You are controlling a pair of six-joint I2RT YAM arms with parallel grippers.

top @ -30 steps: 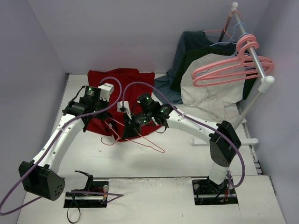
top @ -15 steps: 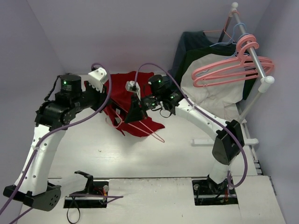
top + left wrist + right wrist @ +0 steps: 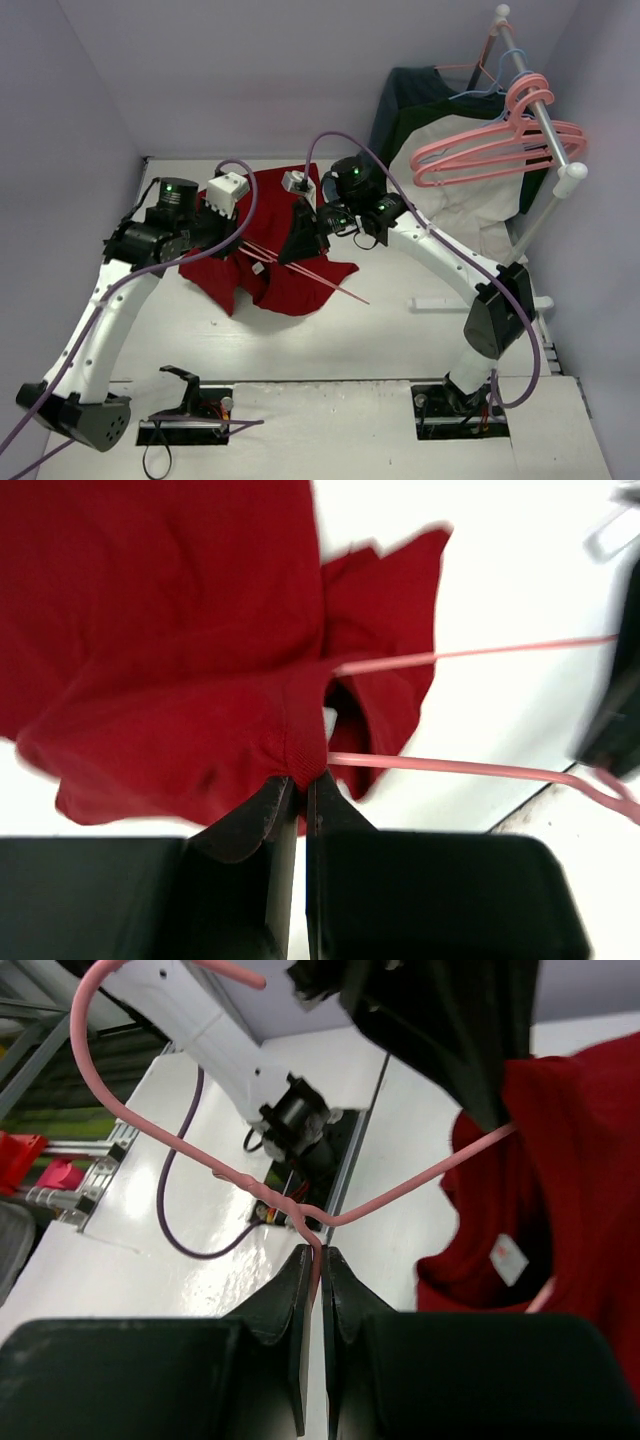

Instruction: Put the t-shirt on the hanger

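Note:
The deep-red t-shirt (image 3: pixel 275 275) lies bunched on the table between my arms. My left gripper (image 3: pixel 247 247) is shut on a ribbed edge of it, seen close up in the left wrist view (image 3: pixel 303 778), with the t-shirt (image 3: pixel 170 640) hanging from the jaws. My right gripper (image 3: pixel 292 256) is shut on the salmon-pink hanger (image 3: pixel 335 283) just below its twisted neck (image 3: pixel 320 1255). The hanger's hook (image 3: pixel 92 1030) curves up and left. One hanger arm runs into the t-shirt (image 3: pixel 585 1160), near its white label (image 3: pixel 508 1257). Two hanger rods (image 3: pixel 470 770) pass by the left jaws.
A clothes rack (image 3: pixel 541 112) stands at the back right with several pink hangers (image 3: pixel 495 148) and a thin blue hanger (image 3: pixel 482 88). A dark blue-grey garment (image 3: pixel 408 95) and a cream-and-dark-green garment (image 3: pixel 450 205) hang there. The rack's foot (image 3: pixel 440 301) lies on the table.
Both grippers have carried the t-shirt and the hanger up and toward the back, then only the left has come lower again. The hanger now points further right, and the left arm has come down.

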